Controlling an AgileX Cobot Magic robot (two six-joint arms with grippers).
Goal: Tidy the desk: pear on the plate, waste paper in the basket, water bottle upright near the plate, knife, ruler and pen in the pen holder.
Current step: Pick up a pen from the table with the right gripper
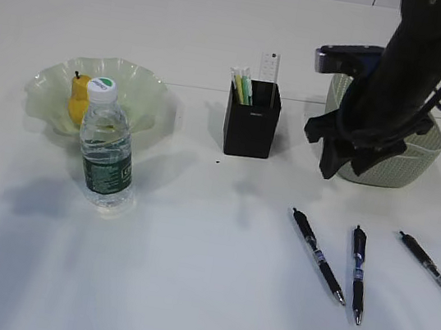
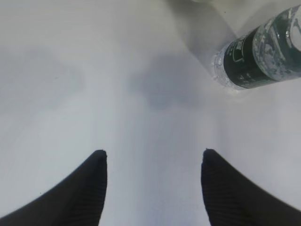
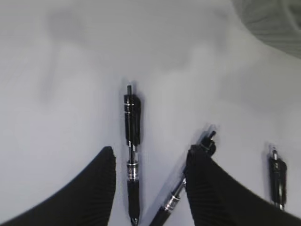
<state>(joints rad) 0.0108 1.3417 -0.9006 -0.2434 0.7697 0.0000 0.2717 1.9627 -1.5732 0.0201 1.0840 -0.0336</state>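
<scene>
Three black pens lie nearest you on the right of the desk (image 1: pixel 209 296): the left pen (image 1: pixel 318 255), the middle pen (image 1: pixel 357 273) and the right pen (image 1: pixel 434 271), all flat, apart from one another, tips toward you. Your right gripper (image 3: pixel 150 188) hangs above them with its jaws partly open and holding nothing; in the right wrist view one pen lies between the fingers and a second passes under the right-hand finger. Your left gripper (image 2: pixel 154 188) is over bare desk, jaws fairly wide and empty, with the water bottle (image 2: pixel 263 54) near it.

Farther back on the left, the water bottle (image 1: pixel 107 148) stands upright, just in front of the plate (image 1: pixel 144 91). On the plate sits the pear (image 1: pixel 78 94).

At centre, the pen holder (image 1: pixel 251 124) holds the ruler (image 1: pixel 269 68) and some green and yellow sticks (image 1: pixel 241 87), too small to identify. At right, the basket (image 1: pixel 421 153) stands behind your right arm; you cannot see inside it.
</scene>
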